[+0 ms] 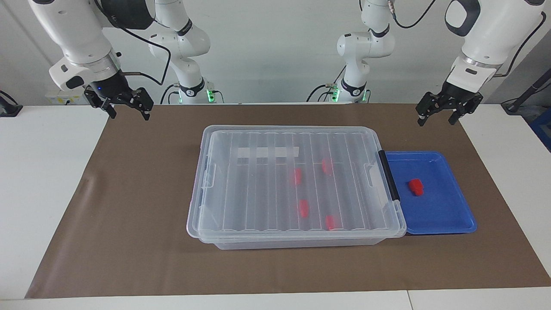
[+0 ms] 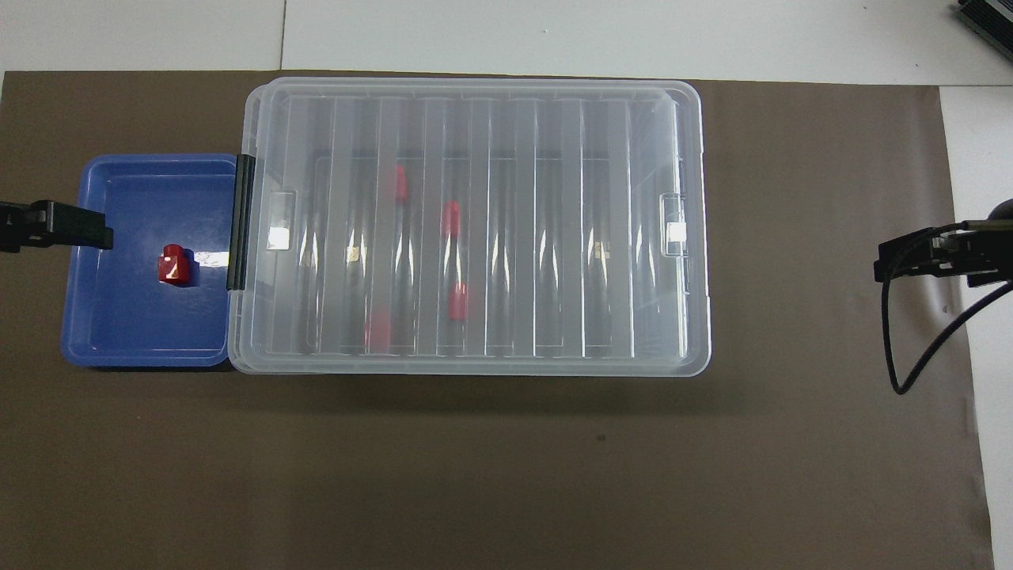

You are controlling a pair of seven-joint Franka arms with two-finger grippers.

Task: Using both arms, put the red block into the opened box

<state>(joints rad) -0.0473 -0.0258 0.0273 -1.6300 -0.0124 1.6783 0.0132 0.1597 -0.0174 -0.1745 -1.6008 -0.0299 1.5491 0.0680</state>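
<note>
Hanging with fingers spread and empty, left gripper and right gripper are raised at the mat's ends. Red block lies in blue tray, beside lidded box.

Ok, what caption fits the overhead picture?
Lid closed on the box, one red block waiting in the blue tray.

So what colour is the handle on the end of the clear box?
Black handle, clearest in the facing view.
</note>
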